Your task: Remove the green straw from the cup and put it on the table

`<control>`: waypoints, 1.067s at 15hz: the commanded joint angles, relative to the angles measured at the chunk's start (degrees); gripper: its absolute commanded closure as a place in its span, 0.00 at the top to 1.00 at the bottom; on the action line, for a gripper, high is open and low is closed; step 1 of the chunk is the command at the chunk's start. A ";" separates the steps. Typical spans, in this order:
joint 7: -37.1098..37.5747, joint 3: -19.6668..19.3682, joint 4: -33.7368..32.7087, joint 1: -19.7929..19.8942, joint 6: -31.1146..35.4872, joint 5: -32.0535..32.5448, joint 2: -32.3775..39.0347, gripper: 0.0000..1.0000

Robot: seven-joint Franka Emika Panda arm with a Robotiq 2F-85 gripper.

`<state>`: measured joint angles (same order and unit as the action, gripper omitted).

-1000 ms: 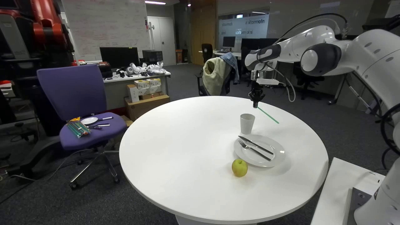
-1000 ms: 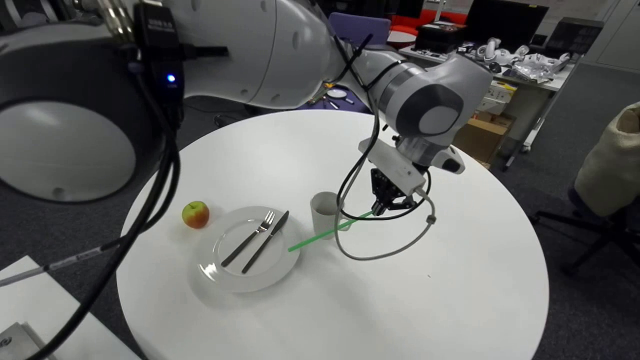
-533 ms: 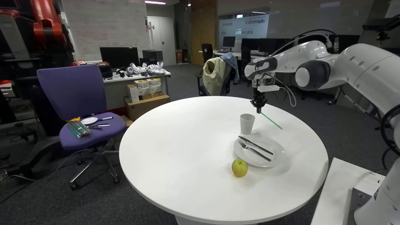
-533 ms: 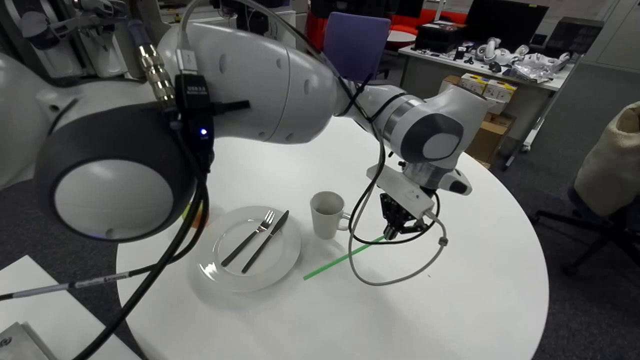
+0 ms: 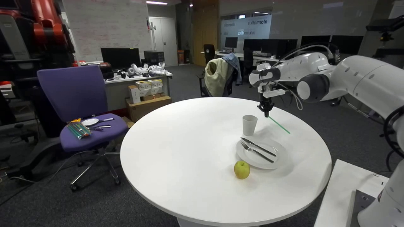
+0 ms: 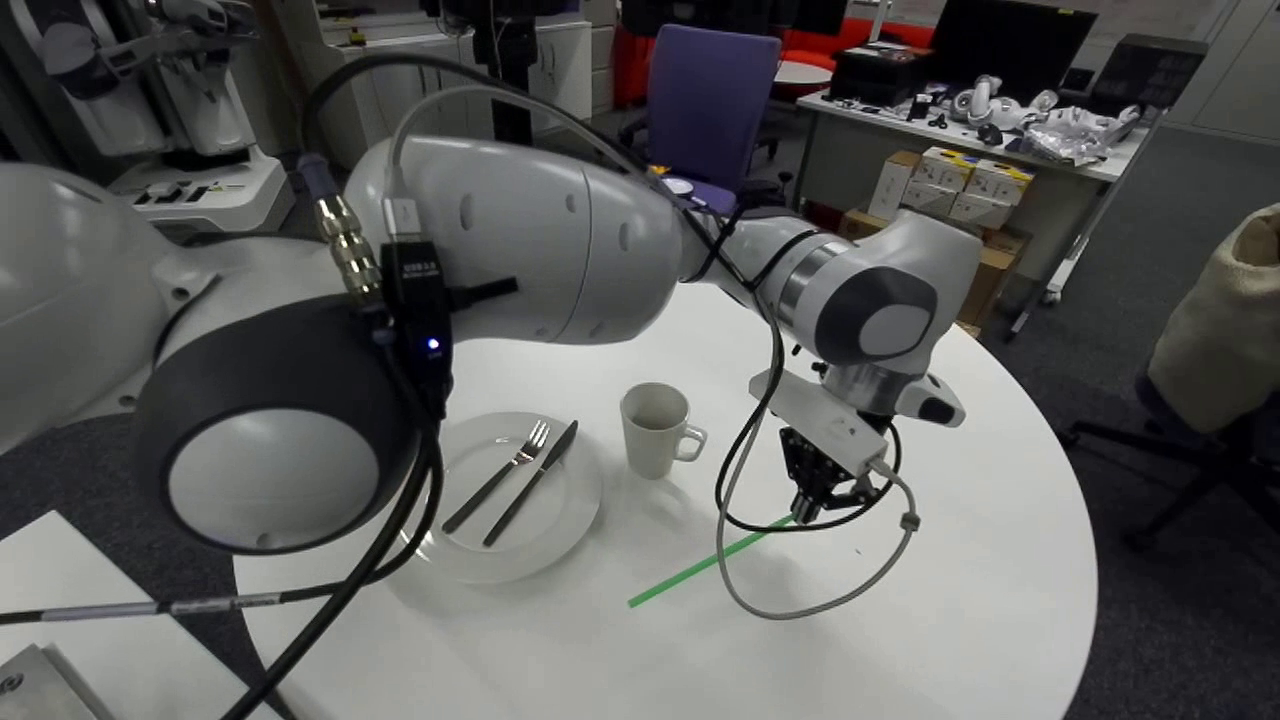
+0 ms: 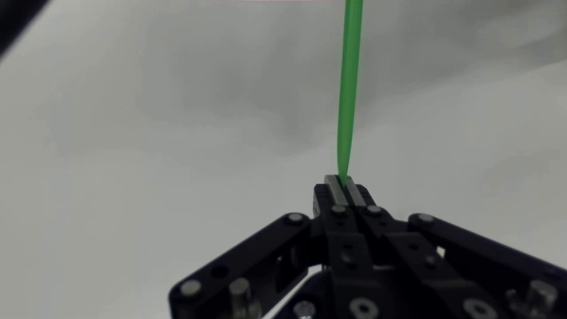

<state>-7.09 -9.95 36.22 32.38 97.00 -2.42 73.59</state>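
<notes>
My gripper (image 5: pixel 267 116) is shut on one end of the green straw (image 5: pixel 279 125), in both exterior views and the wrist view. In an exterior view the gripper (image 6: pixel 804 517) is beside the white cup, on its handle side, and apart from it. The straw (image 6: pixel 690 573) slants out from the fingertips, outside the cup. In the wrist view the straw (image 7: pixel 350 75) is pinched flat between the fingertips (image 7: pixel 343 181). The cup (image 5: pixel 249 125) stands upright on the round white table (image 5: pixel 183 157); its handle shows on the cup (image 6: pixel 652 440) in an exterior view. How far the straw is above the table I cannot tell exactly.
A white plate (image 5: pixel 257 165) with a fork (image 5: pixel 258 152) and a knife (image 5: pixel 260 146) lies near the cup. A yellow-green apple (image 5: pixel 242 170) sits beside the plate; the arm hides it in an exterior view. A loose cable (image 6: pixel 740 600) loops beside the gripper.
The gripper has moved lower and farther from the cup with the straw held in it. The straw no longer passes in front of the cup in an exterior view. Cup, plate and cutlery have not moved.
</notes>
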 commanded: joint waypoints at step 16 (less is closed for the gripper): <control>8.91 8.87 -15.32 4.92 -9.64 -5.16 -2.89 1.00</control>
<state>-3.57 -4.03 19.54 36.40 93.73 -4.76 76.63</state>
